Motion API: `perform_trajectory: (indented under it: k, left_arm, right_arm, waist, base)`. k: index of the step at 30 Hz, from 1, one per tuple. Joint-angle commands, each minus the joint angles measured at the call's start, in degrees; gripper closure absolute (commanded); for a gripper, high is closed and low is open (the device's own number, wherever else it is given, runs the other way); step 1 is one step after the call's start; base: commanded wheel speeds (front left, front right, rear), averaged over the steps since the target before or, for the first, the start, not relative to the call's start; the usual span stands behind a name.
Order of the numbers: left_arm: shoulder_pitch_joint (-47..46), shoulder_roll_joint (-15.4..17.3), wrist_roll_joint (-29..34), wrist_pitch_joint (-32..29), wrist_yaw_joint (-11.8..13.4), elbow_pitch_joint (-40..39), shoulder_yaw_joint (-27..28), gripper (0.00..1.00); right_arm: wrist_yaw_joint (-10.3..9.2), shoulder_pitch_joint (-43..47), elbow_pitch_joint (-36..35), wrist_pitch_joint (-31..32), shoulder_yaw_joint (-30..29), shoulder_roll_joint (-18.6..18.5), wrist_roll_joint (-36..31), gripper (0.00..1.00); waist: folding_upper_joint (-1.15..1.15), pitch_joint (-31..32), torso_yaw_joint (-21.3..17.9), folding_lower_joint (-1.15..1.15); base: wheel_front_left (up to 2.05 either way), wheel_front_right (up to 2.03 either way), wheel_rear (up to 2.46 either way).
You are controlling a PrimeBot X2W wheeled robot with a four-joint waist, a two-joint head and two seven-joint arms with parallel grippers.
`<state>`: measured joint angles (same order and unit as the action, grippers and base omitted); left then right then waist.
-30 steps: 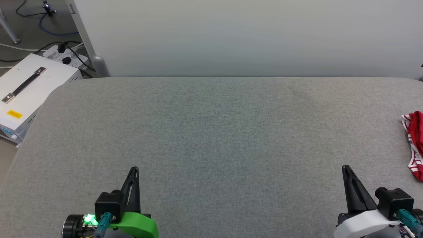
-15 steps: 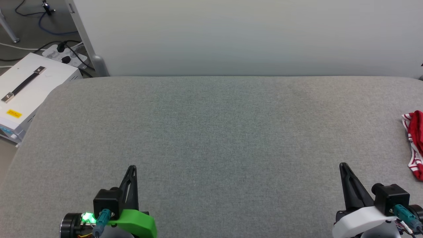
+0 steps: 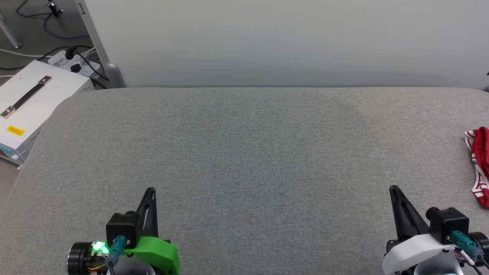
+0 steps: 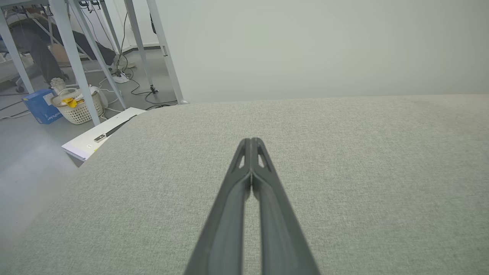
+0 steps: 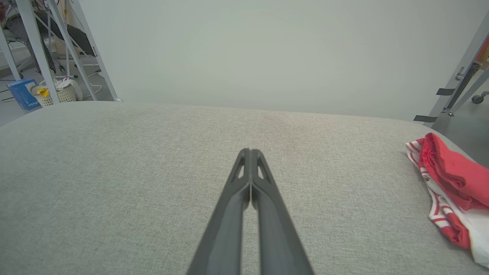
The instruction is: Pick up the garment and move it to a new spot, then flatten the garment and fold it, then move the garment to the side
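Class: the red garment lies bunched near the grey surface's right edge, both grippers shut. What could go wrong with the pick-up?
The garment sits near the right edge of the grey surface; a nudge might push it off.
The right gripper is shut; unless it opens first, it may only shove the cloth.
Bunched folds could mean grabbing several layers.

No legible text, yellow sticker (image 3: 15,131) on the white case (image 3: 57,89) too small to read; white print on the blue box (image 4: 37,110) blurred, letters unclear

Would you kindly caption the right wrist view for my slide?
Shut jaws point across the grey pad, red garment bunched at right.
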<state>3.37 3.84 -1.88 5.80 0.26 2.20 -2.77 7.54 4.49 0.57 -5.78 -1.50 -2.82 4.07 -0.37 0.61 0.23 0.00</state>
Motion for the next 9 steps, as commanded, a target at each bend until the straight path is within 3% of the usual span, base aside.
perform_trajectory:
  k: [1, 9]
  left_arm:
    - [-1.2, -0.3, 0.5, -0.4, -0.2, -0.4, 0.4, 1.00]
    - [-1.5, -0.4, 0.7, -1.3, -0.2, -0.7, 0.8, 1.00]
  right_arm:
    - [-0.03, -1.3, -0.2, 0.3, 0.2, 0.0, -0.8, 1.00]
    - [-0.04, -1.9, -0.3, 1.3, 0.4, -0.1, -1.4, 1.00]
  waist:
    - [0.23, 0.0, 0.0, 0.00]
    - [0.25, -0.1, 0.0, 0.00]
  base:
    - [0.00, 0.00, 0.00]
    - [0.00, 0.00, 0.00]
